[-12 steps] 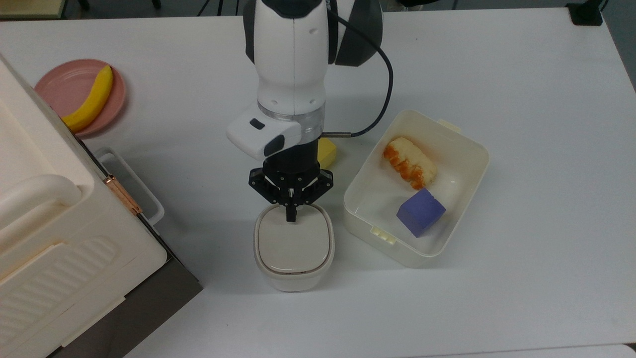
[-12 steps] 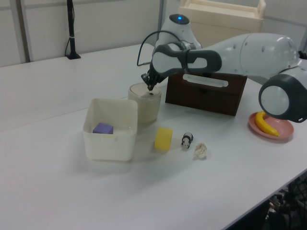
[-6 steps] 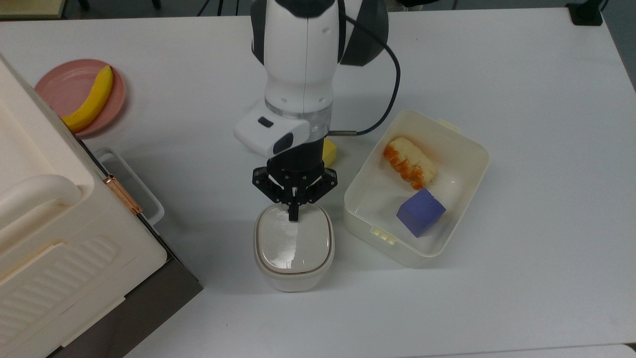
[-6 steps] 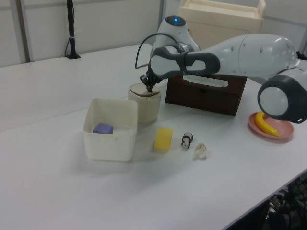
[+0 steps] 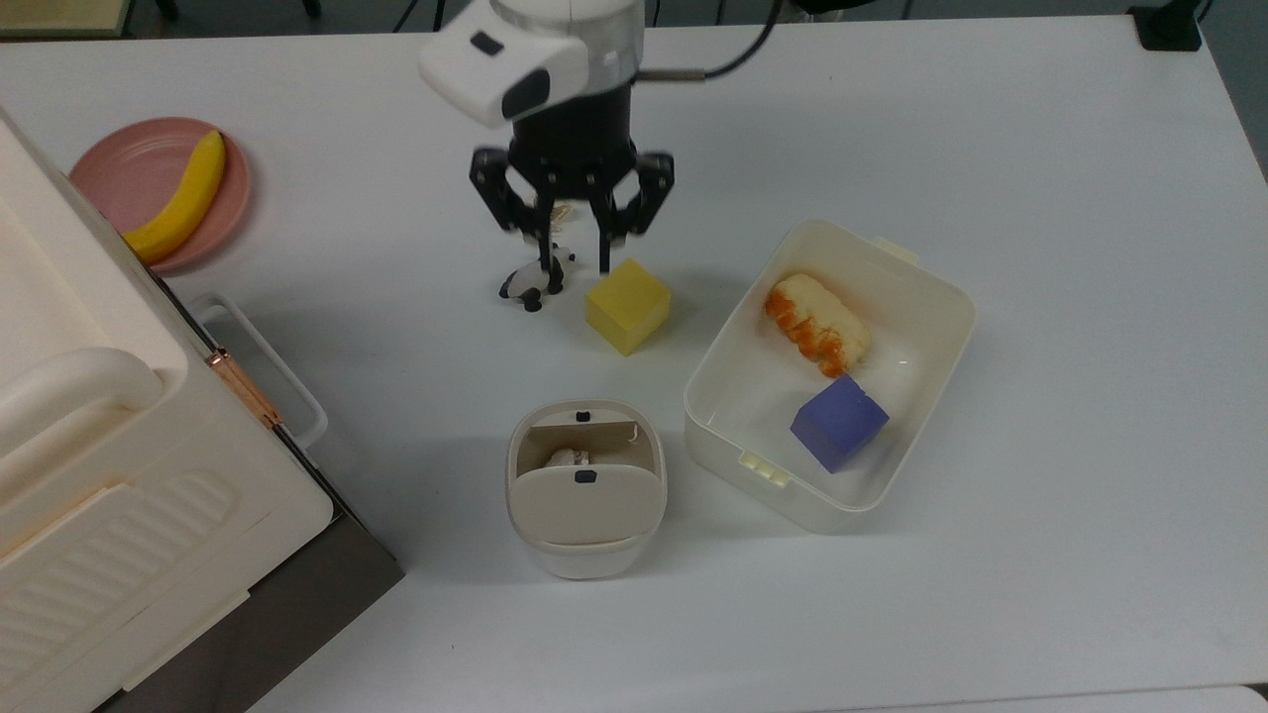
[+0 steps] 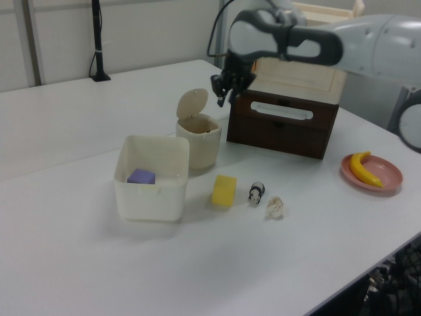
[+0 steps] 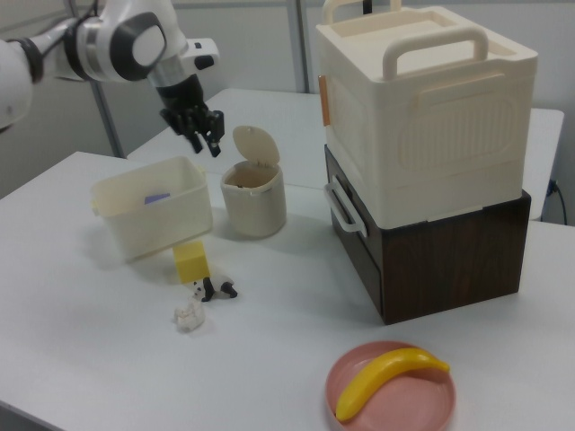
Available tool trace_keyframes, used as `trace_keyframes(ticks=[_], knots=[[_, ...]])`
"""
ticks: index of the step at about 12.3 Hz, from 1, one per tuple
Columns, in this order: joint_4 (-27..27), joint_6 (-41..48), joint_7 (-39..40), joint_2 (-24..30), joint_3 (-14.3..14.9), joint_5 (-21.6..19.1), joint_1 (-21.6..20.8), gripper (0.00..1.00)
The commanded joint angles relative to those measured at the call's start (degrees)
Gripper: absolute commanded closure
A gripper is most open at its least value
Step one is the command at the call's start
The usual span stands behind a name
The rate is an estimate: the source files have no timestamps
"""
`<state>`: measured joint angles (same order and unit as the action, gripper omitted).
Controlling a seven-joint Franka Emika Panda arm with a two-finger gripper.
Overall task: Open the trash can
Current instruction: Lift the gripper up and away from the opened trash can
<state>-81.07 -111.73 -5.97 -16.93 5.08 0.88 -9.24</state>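
Left view: trash can lid up

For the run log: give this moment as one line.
trash can: lid up | gripper: open, raised, clear of the can | task: done

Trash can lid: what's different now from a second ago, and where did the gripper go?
The trash can lid was shut under the gripper's pressing tip; now it stands flipped up, the bin open. The gripper has lifted clear, its fingers apart, toward the top view's top, above the panda figure and yellow block. The white tub, banana and cream appliance stayed put.
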Motion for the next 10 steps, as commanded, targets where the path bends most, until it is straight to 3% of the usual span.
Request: trace_keyframes(ticks=[1,3,10], knots=[[-5.77,11.84,0.43,7.86,0.55,-0.88,-0.17,0.00],[-8.13,14.60,0.96,10.06,0.64,-0.53,-0.08,0.00],[-7.97,17.16,1.13,10.07,0.64,-0.09,0.54,0.00]])
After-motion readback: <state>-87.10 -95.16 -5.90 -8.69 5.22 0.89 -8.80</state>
